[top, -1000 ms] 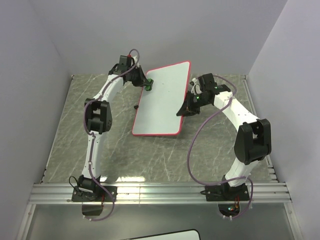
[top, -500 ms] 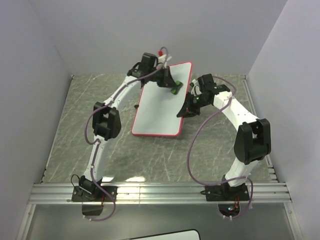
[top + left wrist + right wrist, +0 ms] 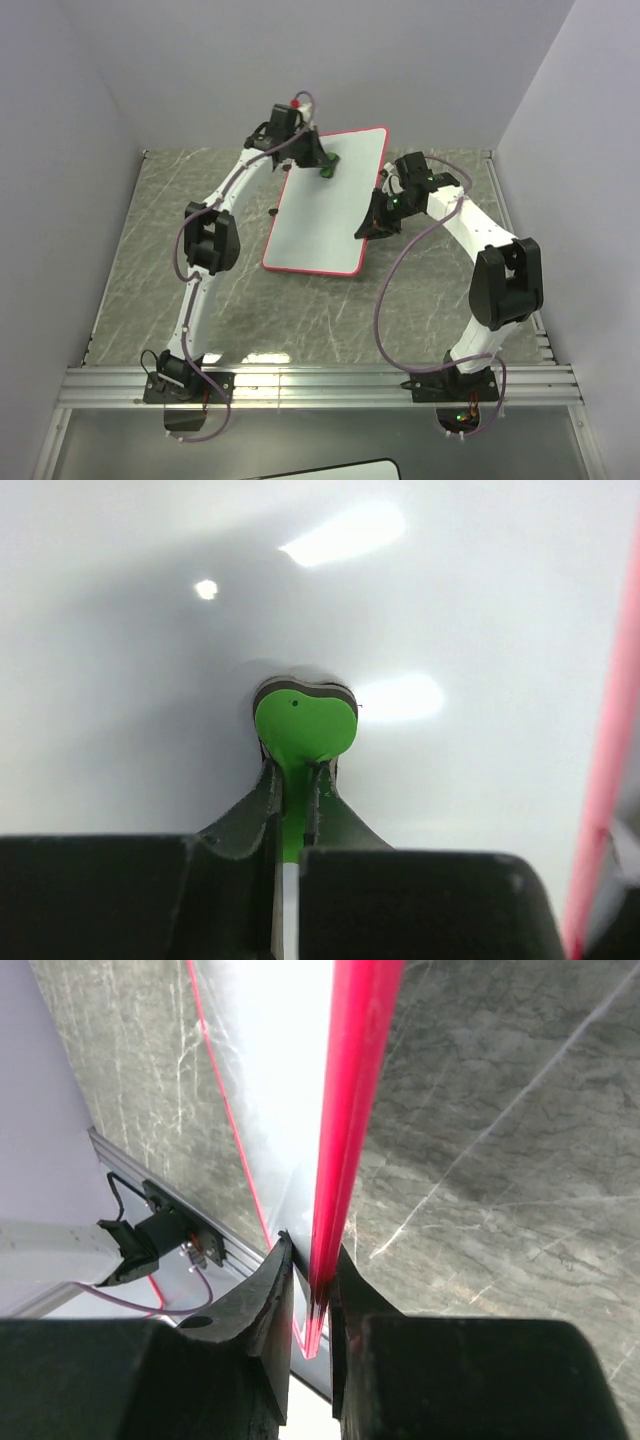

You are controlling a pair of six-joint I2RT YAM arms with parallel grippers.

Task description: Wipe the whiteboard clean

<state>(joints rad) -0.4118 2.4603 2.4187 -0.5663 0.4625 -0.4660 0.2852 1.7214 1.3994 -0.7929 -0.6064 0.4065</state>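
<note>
The whiteboard (image 3: 325,205), white with a thin red rim, lies tilted over the marble table, its right edge raised. My right gripper (image 3: 368,226) is shut on that red rim (image 3: 340,1160) at the board's right edge. My left gripper (image 3: 322,166) is shut on the small green eraser (image 3: 327,168) and presses it on the board's far end, near the top middle. In the left wrist view the eraser (image 3: 305,723) sits flat on the white surface (image 3: 120,660) between my fingers. No scribbles show on the board.
The marble table (image 3: 150,250) is walled on the left, back and right. A metal rail (image 3: 320,385) runs along the near edge with both arm bases. A small dark item (image 3: 275,211) lies by the board's left edge.
My left gripper swept the eraser right across the board's far end, then back left toward the middle. The right gripper kept its hold on the rim.
</note>
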